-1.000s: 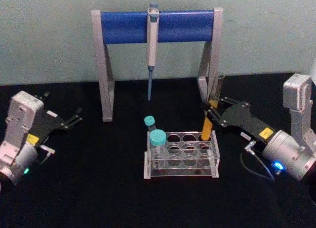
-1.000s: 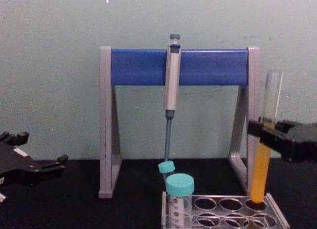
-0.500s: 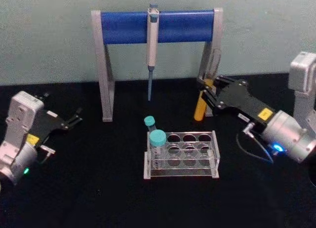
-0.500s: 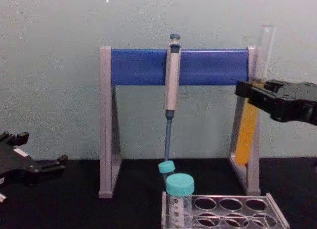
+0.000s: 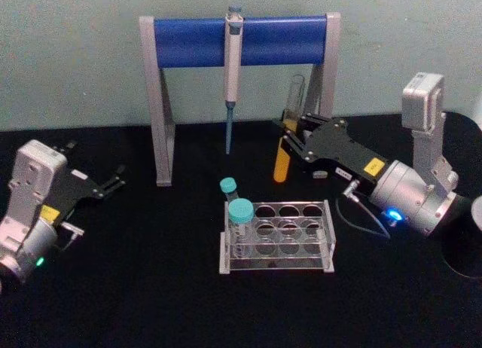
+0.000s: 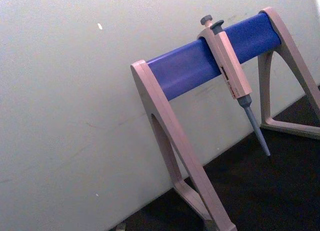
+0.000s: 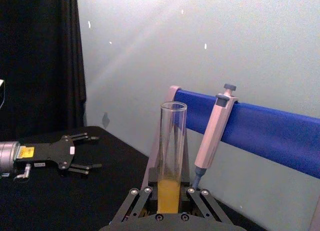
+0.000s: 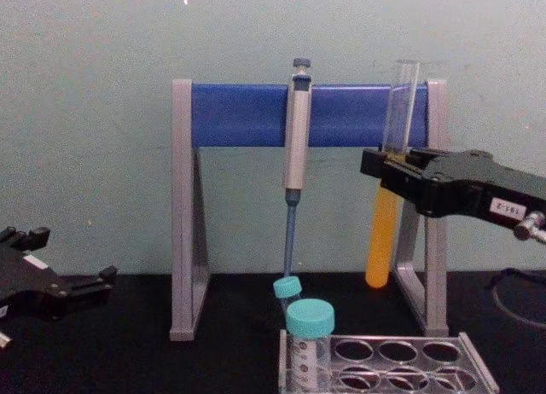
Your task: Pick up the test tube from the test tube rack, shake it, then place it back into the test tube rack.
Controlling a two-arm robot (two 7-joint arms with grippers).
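The test tube [image 5: 282, 161], clear glass with orange-yellow liquid in its lower part, hangs in the air behind the test tube rack [image 5: 329, 229], slightly tilted. My right gripper [image 5: 291, 139] is shut on its middle. From the chest, the test tube [image 8: 380, 240] hangs well above the test tube rack [image 8: 478, 368], just left of the stand's right leg, held by my right gripper [image 8: 389, 168]. The right wrist view looks along the test tube [image 7: 172, 141] rising between my right gripper's [image 7: 169, 192] jaws. My left gripper [image 5: 98, 167] rests open at the far left.
Two teal-capped tubes [image 5: 240, 212] stand in the rack's left holes. Behind it stands a grey-and-blue pipette stand [image 5: 188, 41] with a pipette [image 5: 232, 62] hanging from its bar. A black tabletop [image 5: 151, 288] surrounds the rack. My left gripper [image 7: 90, 152] appears open from the right wrist.
My right gripper has lifted the test tube out of the rack's back right hole and carried it up and leftward, tilting it. The left arm has stayed still.
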